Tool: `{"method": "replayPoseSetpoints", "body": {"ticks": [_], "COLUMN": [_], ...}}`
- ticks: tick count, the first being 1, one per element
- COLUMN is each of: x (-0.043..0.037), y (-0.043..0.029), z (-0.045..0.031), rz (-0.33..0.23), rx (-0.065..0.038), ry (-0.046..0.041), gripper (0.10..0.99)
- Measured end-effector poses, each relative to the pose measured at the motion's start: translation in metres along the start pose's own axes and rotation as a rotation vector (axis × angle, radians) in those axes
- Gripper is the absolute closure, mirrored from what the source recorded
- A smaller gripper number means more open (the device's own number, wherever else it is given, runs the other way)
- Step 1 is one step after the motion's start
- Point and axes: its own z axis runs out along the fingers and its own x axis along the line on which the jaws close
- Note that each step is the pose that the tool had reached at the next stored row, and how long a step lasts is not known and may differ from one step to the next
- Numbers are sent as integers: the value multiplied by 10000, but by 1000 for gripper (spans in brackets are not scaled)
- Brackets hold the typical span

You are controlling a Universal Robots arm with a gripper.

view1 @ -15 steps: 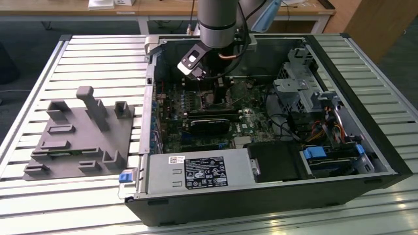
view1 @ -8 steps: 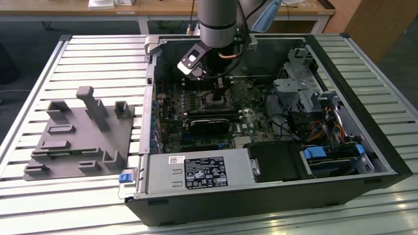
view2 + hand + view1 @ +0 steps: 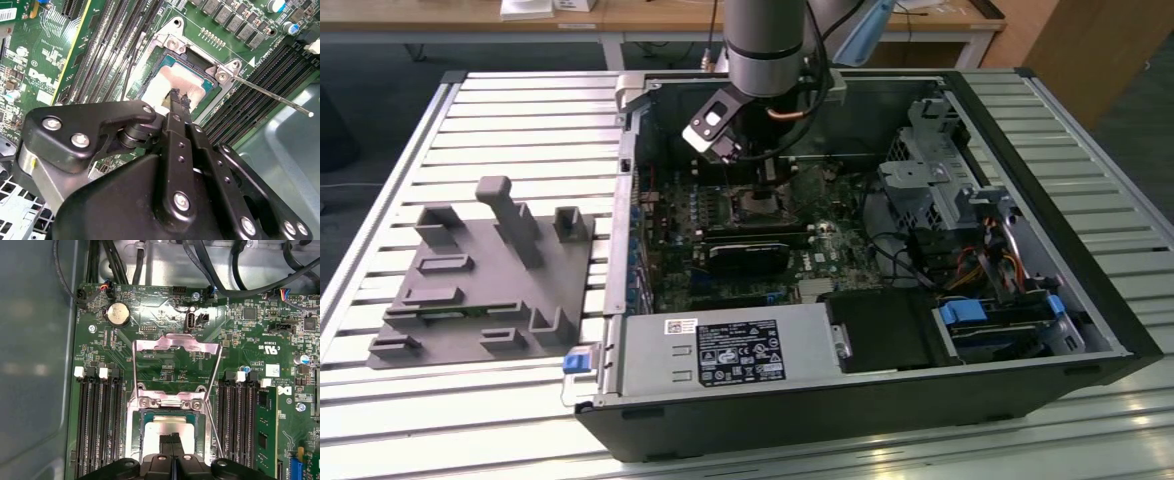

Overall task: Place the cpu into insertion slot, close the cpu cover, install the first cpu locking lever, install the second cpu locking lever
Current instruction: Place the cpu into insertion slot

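- The gripper (image 3: 767,185) reaches down into an open computer case (image 3: 854,420) that lies on a slatted table (image 3: 520,100).
- In both wrist views its two thin fingers are pressed tight together, and there is nothing between them.
- The chip (image 3: 167,429) lies flat inside the socket (image 3: 170,401). The socket sits in the middle of the green circuit board (image 3: 160,315), between rows of long black memory slots (image 3: 97,420).
- The tips of the gripper are right over the middle of the chip's pale top. They may be touching it, but the view is too tight to be sure.
- The cover (image 3: 177,343) is open. It is tipped back away from the socket, so the chip shows bare.
- A thin wire lever (image 3: 272,94) sticks out loose from one corner of the socket. It is not hooked down.
- The chip looks small, thin and light. It is likely stiff, like a little metal tile, and will not bend.
- Its smooth top is probably slippery. The tiny parts under it likely break easily, so it needs a soft touch.
- The best place to hold the chip is by two opposite edges, not by the flat top.
- The cover is thin metal and should swing easily on its hinge. Its free edge looks like the best spot to push.
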Motion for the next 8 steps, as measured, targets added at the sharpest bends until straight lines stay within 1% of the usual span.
{"method": "replayPoseSetpoints", "body": {"ticks": [8], "x": [0], "y": [1], "z": [-16], "rz": [0], "rx": [-1], "ry": [1], "gripper": [980]}}
